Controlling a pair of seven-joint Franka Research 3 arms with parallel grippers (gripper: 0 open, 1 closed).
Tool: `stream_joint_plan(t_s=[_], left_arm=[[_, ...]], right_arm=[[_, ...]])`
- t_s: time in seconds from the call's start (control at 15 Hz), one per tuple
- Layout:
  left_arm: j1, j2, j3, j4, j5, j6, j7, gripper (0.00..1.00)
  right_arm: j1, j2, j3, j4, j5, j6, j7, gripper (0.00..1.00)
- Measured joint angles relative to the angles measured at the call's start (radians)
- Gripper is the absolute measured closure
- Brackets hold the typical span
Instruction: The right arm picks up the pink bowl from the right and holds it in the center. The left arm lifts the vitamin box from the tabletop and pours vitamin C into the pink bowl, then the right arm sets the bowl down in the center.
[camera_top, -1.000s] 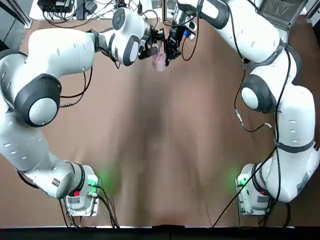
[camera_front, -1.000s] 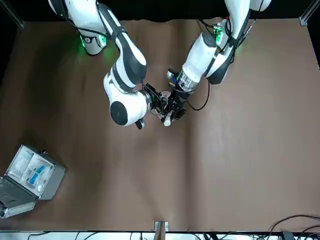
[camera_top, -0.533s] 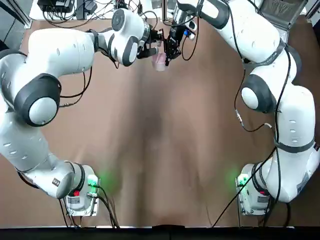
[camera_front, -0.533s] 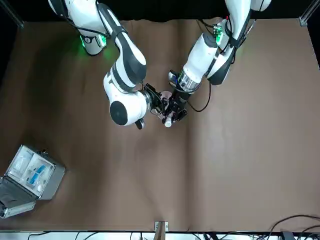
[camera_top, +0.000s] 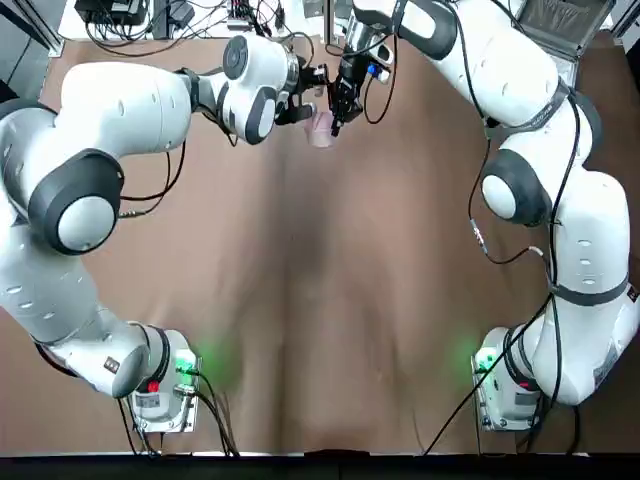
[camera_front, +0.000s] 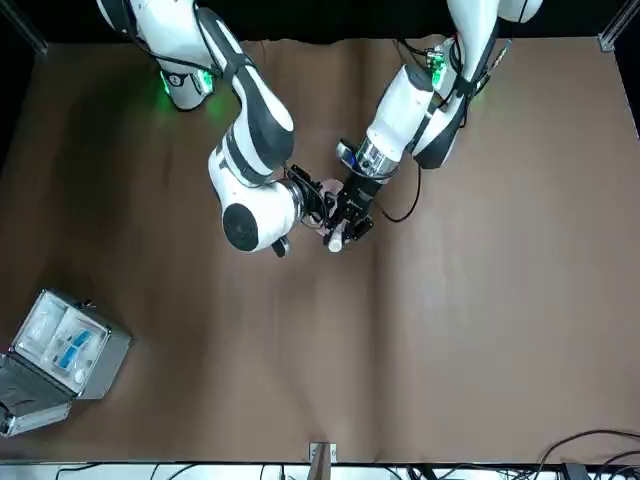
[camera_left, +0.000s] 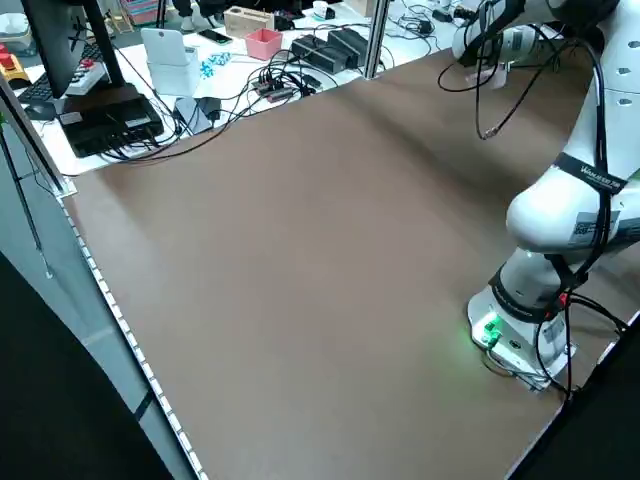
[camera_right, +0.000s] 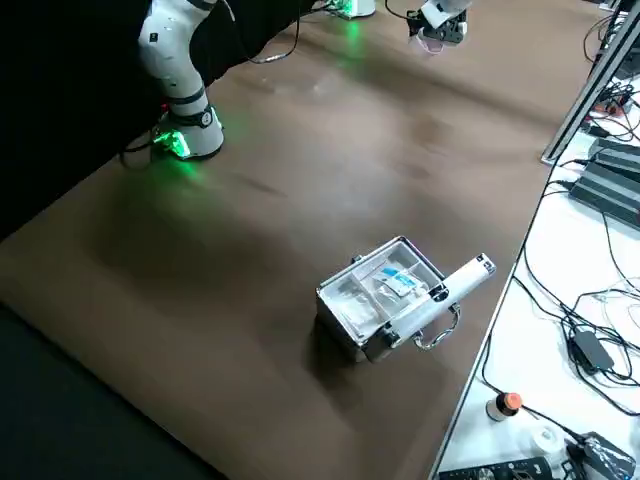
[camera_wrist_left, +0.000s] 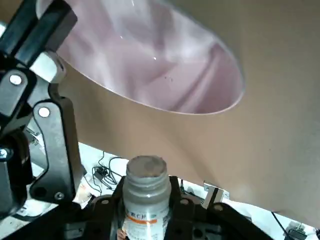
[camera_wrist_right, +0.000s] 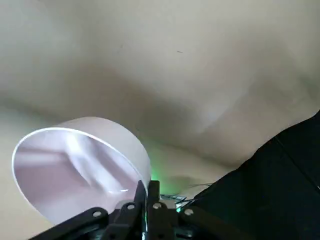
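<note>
One pink bowl (camera_wrist_right: 80, 167) is held above the tabletop (camera_top: 330, 300) at the far centre of the table. The right gripper (camera_wrist_right: 147, 197) has its fingers closed together on the bowl's rim, one finger inside and one outside. The inside of the bowl shows only smooth pink wall and reflections; no contents can be made out in either wrist view.

One vitamin box (camera_wrist_left: 145, 195) is clamped between the fingers of the left gripper (camera_wrist_left: 145, 210). It is a small white bottle with an orange-marked label and a round pale top, and that top points toward the bowl's open mouth (camera_wrist_left: 150, 60). The bottle sits just beside the bowl rim, not touching it. What the bottle holds cannot be seen.

In the overhead view the two grippers meet at the bowl (camera_top: 320, 122), the left gripper (camera_top: 300, 95) on one side and the right gripper (camera_top: 340, 100) on the other.

One grey hinged case (camera_front: 60, 350) lies open near the table's corner, well apart from both arms, with clear packets and a blue item inside
</note>
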Motion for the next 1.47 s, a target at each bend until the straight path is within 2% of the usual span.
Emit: stream_joint_plan(t_s=[0.27, 1.13, 1.27, 1.47], left_arm=[[-0.009, -0.001, 0.001, -0.032, 0.000, 0.067, 0.000, 0.65], [0.006, -0.013, 0.003, -0.062, -0.009, 0.059, 0.043, 0.65], [0.028, -0.019, -0.002, -0.059, -0.063, -0.001, -0.002, 0.65], [0.053, -0.037, -0.007, -0.025, -0.198, -0.145, -0.020, 0.65]], right_arm=[[0.002, 0.001, 0.003, -0.007, -0.001, -0.005, -0.001, 0.97], [-0.018, 0.001, -0.002, 0.017, -0.001, 0.035, -0.001, 0.97], [-0.018, 0.001, -0.002, 0.017, -0.001, 0.035, -0.001, 0.97], [-0.018, 0.001, -0.002, 0.017, -0.001, 0.035, -0.001, 0.97]])
